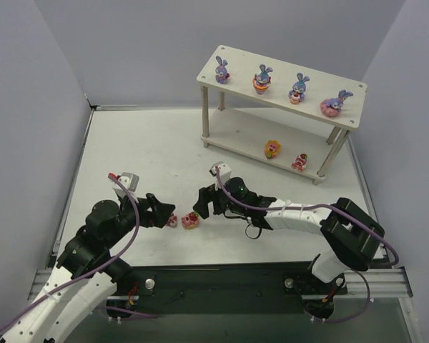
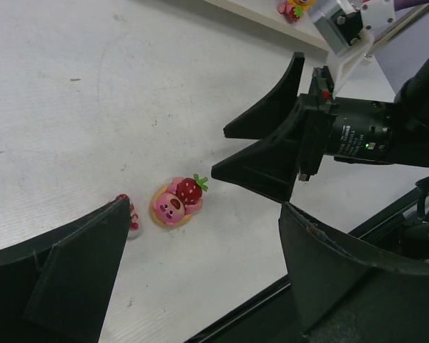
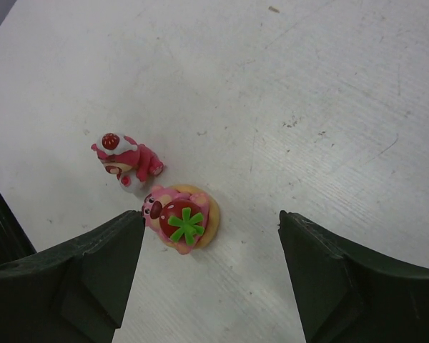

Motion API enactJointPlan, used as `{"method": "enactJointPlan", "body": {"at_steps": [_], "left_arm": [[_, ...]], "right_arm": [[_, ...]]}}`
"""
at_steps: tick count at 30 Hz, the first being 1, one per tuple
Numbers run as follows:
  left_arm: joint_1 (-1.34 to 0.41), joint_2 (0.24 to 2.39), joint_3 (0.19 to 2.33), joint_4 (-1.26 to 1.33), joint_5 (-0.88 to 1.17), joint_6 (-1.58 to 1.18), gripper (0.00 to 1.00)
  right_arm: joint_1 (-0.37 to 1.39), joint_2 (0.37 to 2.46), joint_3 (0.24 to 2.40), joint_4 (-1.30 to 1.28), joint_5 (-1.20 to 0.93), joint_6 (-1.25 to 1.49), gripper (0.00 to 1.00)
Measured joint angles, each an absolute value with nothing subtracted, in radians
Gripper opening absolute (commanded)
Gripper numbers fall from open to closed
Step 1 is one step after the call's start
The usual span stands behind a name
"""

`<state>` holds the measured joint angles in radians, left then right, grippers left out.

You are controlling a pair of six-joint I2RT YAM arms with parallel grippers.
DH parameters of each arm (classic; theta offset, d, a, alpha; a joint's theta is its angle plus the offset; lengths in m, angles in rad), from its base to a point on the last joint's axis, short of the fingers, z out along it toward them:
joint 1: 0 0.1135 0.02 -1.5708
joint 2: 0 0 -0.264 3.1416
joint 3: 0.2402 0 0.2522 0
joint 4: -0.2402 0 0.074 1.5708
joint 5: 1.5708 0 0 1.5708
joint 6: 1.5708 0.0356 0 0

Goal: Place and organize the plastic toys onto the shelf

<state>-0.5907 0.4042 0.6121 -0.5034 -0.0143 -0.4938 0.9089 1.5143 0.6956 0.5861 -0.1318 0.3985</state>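
two toys to go, right claw over the strawberry bear

the pink strawberry bear toy (image 3: 180,221) lies on the white bench (image 3: 307,107), with a little red bear toy (image 3: 125,158) just beside it. the right claw (image 3: 211,229) hangs open over the strawberry bear, a bit off to one side. the left claw (image 2: 204,214) is open too. six toys stand on the wooden shelf (image 1: 279,93). i think this is the picking-up step. next the right claw should line up, go down and squeeze.
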Motion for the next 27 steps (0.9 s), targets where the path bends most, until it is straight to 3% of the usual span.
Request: {"method": "enactJointPlan", "body": {"at_steps": [12,21,24,25,27], "left_arm": [[-0.591,0.391,0.612,-0.517,-0.015,-0.494,0.95],[-0.591,0.391,0.612,-0.520,-0.015,-0.494,0.95],[-0.591,0.391,0.612,-0.521,-0.016,-0.494,0.95],[-0.591,0.391,0.612,-0.521,-0.017,-0.494,0.95],[-0.591,0.390,0.612,-0.521,-0.019,-0.494,0.95]], "right_arm": [[0.966,1.650,0.797,0.547,-0.184,0.412,0.70],[0.997,1.709,0.819,0.512,-0.184,0.423,0.49],[0.997,1.718,0.834,0.490,-0.175,0.424,0.35],[0.997,1.718,0.838,0.485,-0.170,0.424,0.20],[0.997,1.718,0.844,0.481,-0.164,0.429,0.06]]}}
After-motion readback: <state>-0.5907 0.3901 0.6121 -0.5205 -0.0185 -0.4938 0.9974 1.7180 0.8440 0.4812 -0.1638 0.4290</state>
